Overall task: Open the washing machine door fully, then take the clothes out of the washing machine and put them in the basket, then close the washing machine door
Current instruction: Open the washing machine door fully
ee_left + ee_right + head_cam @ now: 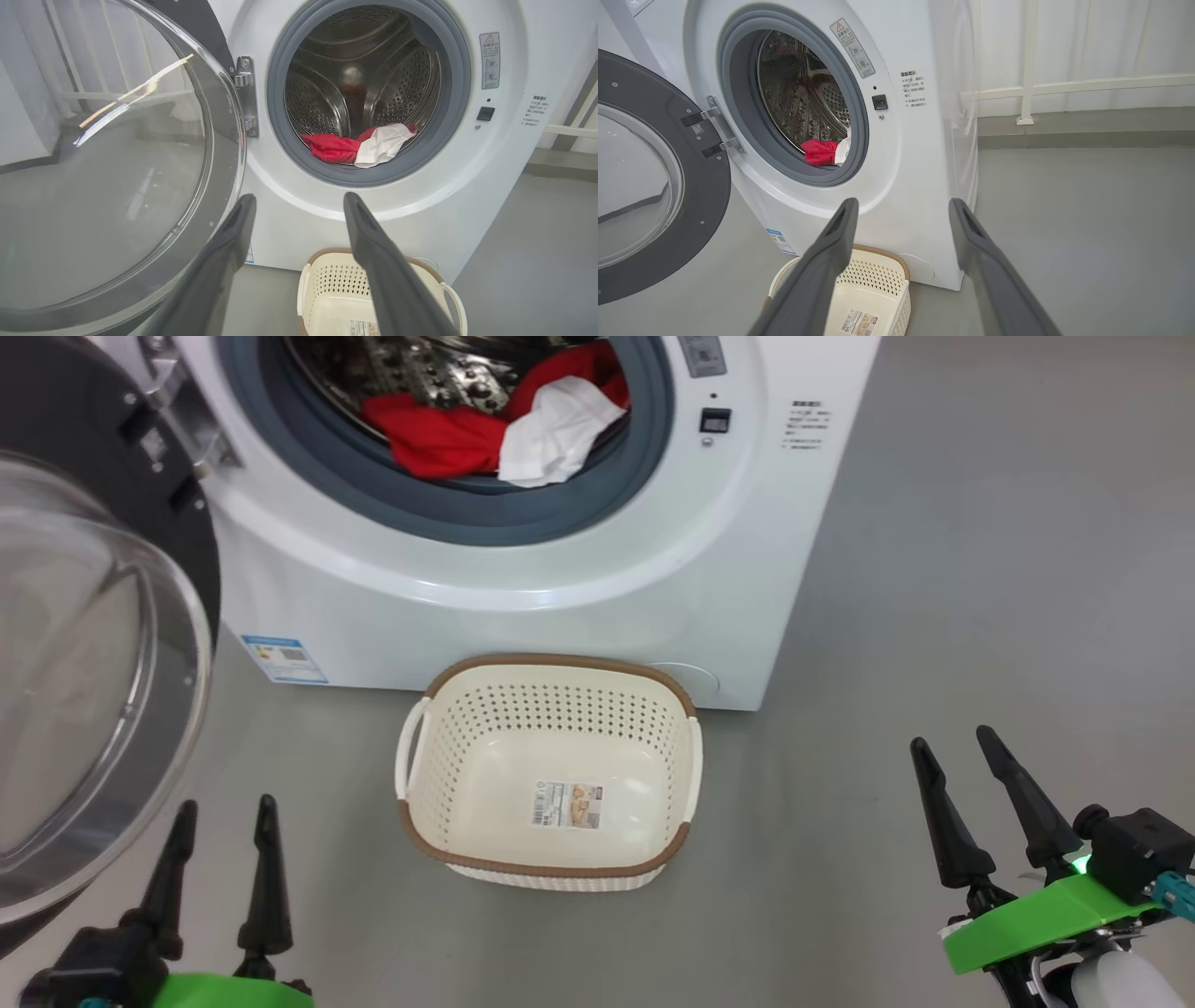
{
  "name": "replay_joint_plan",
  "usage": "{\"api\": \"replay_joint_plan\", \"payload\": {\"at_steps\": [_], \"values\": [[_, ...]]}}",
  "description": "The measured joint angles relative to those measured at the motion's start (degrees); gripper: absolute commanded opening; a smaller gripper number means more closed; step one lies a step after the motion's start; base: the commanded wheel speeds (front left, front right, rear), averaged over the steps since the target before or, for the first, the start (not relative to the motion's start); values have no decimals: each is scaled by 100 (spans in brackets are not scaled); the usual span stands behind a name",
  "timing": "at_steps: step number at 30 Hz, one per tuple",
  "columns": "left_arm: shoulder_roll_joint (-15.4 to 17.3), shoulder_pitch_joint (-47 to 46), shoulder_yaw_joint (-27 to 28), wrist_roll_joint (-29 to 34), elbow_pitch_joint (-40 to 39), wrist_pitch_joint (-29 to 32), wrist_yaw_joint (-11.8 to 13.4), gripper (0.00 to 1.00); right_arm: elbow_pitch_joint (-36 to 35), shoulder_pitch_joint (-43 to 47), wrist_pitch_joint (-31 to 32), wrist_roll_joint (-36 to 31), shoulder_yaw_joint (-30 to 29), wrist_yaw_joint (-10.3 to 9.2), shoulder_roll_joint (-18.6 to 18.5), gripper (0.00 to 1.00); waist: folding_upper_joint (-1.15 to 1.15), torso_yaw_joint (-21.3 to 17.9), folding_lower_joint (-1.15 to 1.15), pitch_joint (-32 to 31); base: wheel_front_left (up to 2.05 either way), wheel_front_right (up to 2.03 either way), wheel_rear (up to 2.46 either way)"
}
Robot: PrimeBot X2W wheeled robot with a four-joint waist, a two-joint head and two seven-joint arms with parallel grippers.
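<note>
Both our left gripper (229, 803) and right gripper (952, 737) stand spread, empty. We see the clothes (448, 434) at the front edge of the washing machine (523, 607) drum (420, 373), the washing machine door (93, 663) open wide, the basket (551, 661) on the floor (887, 616) just before it.

The left gripper (227, 805) and right gripper (954, 739) each have two long black fingers (945, 821) tapering to blunt points, set in black blocks on a bright green plastic bracket (1036, 919). Behind the right one sit a black boxy module (1144, 849), a small green light (1080, 864), a teal connector (1174, 894) and what may be a white forearm shell (1125, 985).
</note>
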Motion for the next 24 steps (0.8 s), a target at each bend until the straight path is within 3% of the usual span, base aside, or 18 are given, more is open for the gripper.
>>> {"api": "replay_joint_plan", "payload": {"at_steps": [24], "values": [[129, -1, -617, -337, -196, 0, 0, 100, -56, 1, 0, 0, -404, 0, 165, 100, 0, -996, 0, 193, 0, 0, 0]]}}
